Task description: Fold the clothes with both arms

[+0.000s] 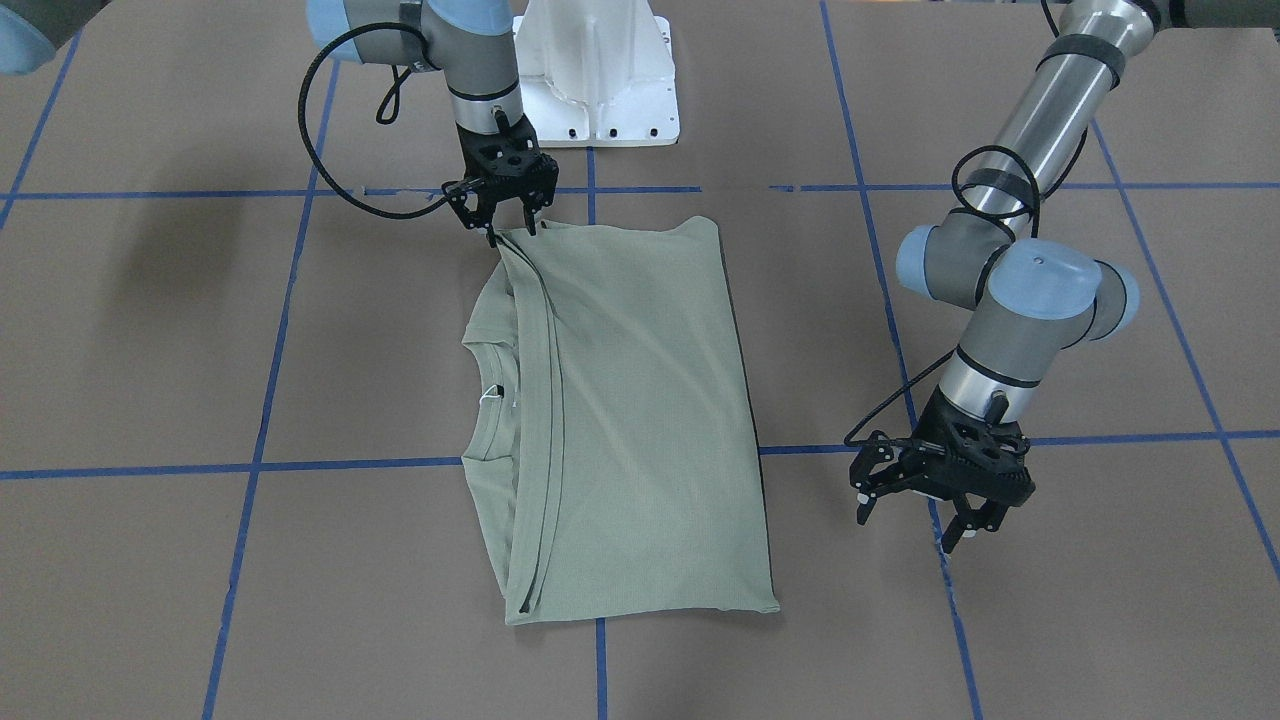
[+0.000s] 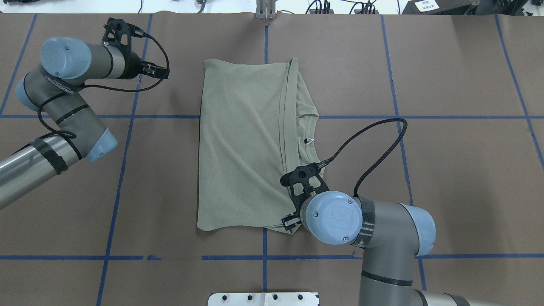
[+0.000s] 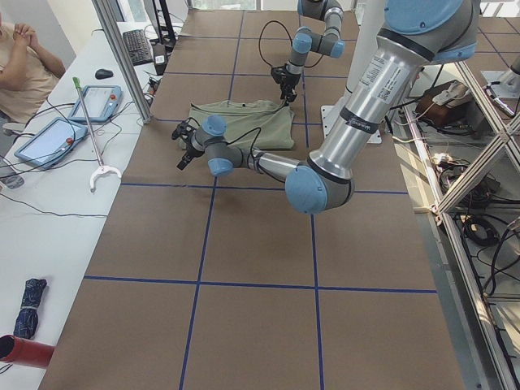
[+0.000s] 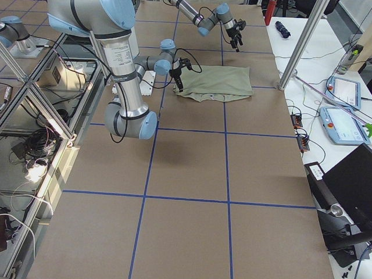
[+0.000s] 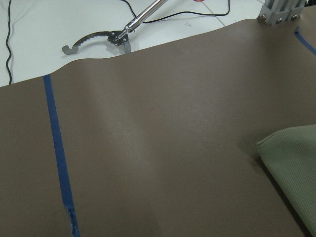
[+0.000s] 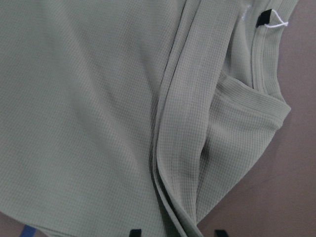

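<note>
Black right gripper (image 1: 510, 232): jaws parted, tips astride the layered edge of the shirt (image 1: 640, 400) at its corner nearest the white pedestal base (image 1: 600, 80), nothing pinched; left gripper (image 1: 905, 530): jaws spread wide over bare paper, well apart from the shirt on its other long side, holding nothing.

Shirt: sage-green knit, folded to a long rectangle, flat at the table's middle, ribbed neck towards the robot's right; a small neck label (image 6: 266, 19), dark with a white thread loop, no writing readable.

Surface: brown paper table cover (image 1: 150, 330), marked in squares by blue tape lines (image 1: 250, 467); broad bare paper on every side of the shirt.

Room: white bench along the far edge carrying a metal grabber tool (image 5: 98, 39) and touch pendants (image 3: 101, 101); a seated person (image 3: 24, 57) beside it; lettering on the left arm's wrist is too small to read.
</note>
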Controlling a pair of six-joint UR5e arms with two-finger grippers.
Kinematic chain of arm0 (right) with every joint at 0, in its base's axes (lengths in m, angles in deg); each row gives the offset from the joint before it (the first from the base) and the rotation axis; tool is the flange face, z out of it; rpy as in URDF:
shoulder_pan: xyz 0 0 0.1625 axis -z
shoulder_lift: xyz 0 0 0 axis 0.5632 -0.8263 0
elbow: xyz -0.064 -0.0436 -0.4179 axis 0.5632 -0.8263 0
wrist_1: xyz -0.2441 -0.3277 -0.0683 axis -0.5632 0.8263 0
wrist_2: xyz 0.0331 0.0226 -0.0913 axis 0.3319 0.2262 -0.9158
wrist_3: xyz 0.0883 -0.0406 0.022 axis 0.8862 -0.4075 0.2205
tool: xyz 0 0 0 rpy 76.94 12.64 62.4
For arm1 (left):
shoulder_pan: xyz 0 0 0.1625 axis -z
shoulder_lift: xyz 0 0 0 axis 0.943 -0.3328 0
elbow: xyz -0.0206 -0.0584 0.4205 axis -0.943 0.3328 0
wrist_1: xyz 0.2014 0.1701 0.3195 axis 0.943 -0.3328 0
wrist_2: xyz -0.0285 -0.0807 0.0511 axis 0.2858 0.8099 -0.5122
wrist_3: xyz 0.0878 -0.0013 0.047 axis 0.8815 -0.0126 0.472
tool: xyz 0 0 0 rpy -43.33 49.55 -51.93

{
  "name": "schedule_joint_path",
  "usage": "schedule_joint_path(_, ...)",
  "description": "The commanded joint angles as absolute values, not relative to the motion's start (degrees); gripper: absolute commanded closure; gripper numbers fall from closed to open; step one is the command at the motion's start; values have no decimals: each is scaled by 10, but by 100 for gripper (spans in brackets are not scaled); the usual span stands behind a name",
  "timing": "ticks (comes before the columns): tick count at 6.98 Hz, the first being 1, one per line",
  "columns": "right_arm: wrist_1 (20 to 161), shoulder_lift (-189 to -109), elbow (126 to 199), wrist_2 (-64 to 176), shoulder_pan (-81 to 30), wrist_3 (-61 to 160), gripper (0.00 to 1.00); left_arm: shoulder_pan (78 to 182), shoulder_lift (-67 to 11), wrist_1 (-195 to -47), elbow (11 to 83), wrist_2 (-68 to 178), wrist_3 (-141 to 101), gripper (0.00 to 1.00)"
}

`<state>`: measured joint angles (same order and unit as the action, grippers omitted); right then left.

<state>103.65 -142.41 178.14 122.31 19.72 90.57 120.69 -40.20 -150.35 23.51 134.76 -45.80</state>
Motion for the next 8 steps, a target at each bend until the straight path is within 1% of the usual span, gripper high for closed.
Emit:
schedule_joint_path(1, 1037, -1428, 1780, 1222, 199, 905, 59, 1207, -402, -1504, 235, 1348, -458, 0)
schedule_joint_path(3, 1037, -1430, 1780, 1215, 199, 905, 100, 1207, -402, -1504, 234, 1348, -458, 0)
schedule_joint_path(6, 1043, -1431, 1784, 1212, 193, 914, 100, 1206, -402, -1504, 234, 1348, -458, 0)
schedule_joint_path(8, 1044, -1459, 1810, 1212, 188, 927, 100, 1201, -398, -1506, 235, 1348, -458, 0)
